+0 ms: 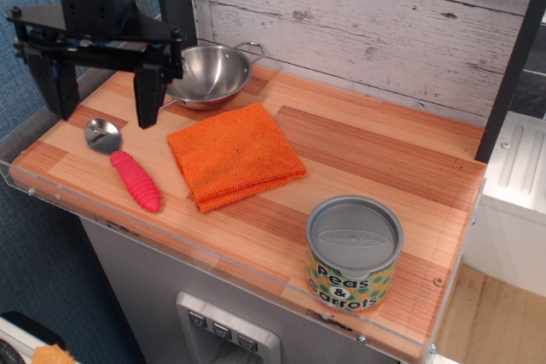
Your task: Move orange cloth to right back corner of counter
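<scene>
The orange cloth [234, 156] lies folded and flat on the counter [367, 151], left of its middle, just in front of the steel bowl. My gripper [102, 101] hangs above the counter's left end, over the spoon, to the left of the cloth and apart from it. Its two black fingers [147, 95] stand wide apart and hold nothing.
A steel bowl [209, 74] sits at the back left by the wall. A spoon with a pink handle [128, 172] lies at the front left. A "Peas & Carrots" can [352, 253] stands at the front right. A clear rim edges the counter's front.
</scene>
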